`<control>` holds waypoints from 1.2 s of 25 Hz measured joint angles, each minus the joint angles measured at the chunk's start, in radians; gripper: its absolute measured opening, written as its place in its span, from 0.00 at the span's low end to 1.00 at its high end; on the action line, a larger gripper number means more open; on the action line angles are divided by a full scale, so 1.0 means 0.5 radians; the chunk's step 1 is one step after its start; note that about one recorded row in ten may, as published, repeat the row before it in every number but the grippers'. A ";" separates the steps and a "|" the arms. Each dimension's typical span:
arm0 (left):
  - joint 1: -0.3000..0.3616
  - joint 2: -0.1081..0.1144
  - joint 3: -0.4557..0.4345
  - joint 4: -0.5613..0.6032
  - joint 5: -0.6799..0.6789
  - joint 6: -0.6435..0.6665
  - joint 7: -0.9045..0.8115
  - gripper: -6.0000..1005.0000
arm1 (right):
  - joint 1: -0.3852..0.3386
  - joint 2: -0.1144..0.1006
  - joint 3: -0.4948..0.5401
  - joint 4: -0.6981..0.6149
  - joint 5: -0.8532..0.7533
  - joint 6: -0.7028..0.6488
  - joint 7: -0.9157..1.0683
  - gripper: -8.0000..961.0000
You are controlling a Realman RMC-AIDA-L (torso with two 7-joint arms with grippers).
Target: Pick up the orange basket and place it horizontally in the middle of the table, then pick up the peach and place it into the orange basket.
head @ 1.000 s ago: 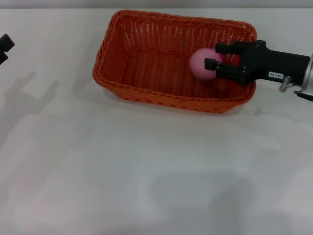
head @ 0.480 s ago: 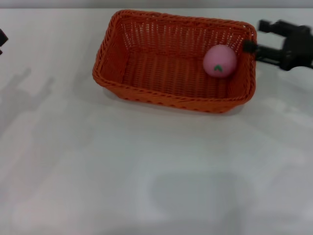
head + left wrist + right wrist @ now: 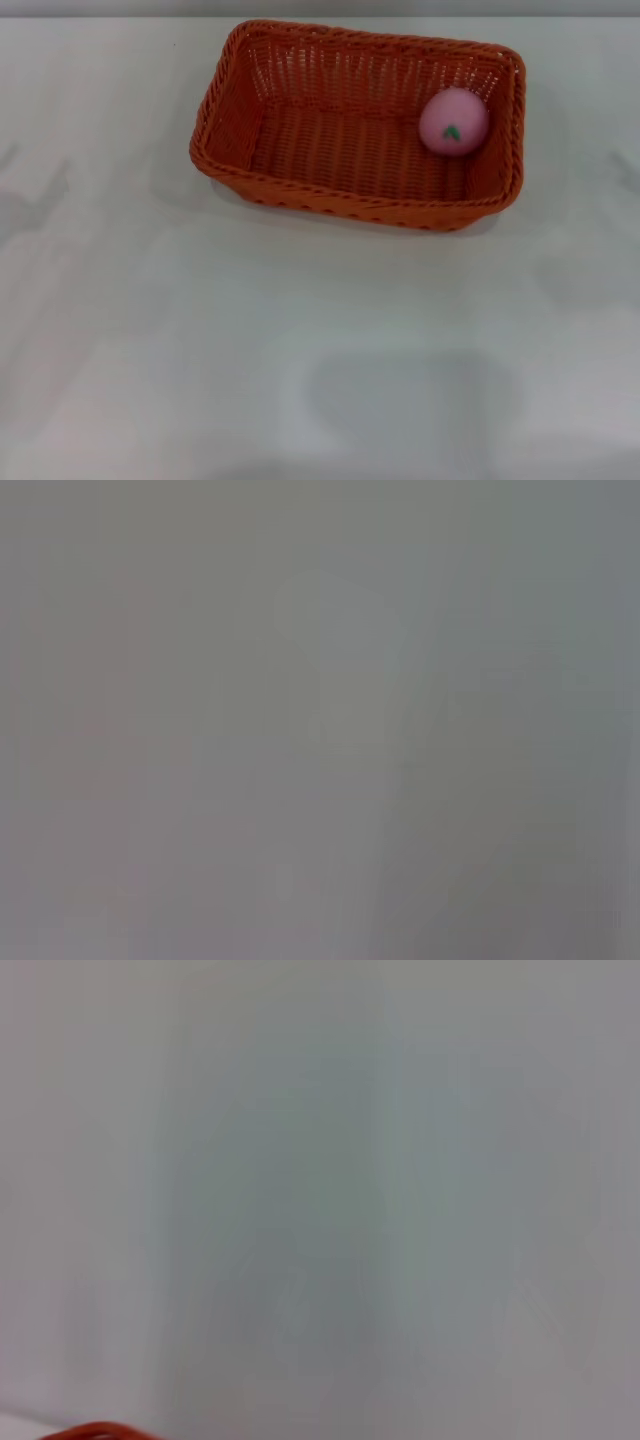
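Note:
The orange basket (image 3: 300,130) lies lengthwise across the far middle of the white table (image 3: 320,340). Inside it, against the right end wall, rests the pink peach (image 3: 453,121) with its green leaf mark facing up. Neither gripper appears in the head view. A sliver of the orange basket's rim (image 3: 95,1431) shows at the edge of the right wrist view; otherwise that view holds only bare tabletop. The left wrist view shows only plain white surface.
Faint shadows of the arms fall on the table at the far left (image 3: 30,210) and far right.
The right gripper let go of the peach in the basket and drew back to the right, out of view. The left gripper also left the view. The peach settled by the right wall.

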 joint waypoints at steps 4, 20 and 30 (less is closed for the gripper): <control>0.050 0.000 -0.016 0.056 -0.133 -0.017 0.178 0.75 | -0.049 -0.018 0.210 0.216 0.005 0.043 -0.228 0.80; 0.176 -0.001 -0.017 0.152 -0.420 -0.024 0.401 0.76 | -0.181 0.009 0.577 0.629 0.022 0.211 -0.680 0.80; 0.174 -0.001 -0.017 0.156 -0.423 -0.041 0.402 0.76 | -0.161 0.016 0.579 0.646 0.013 0.231 -0.680 0.80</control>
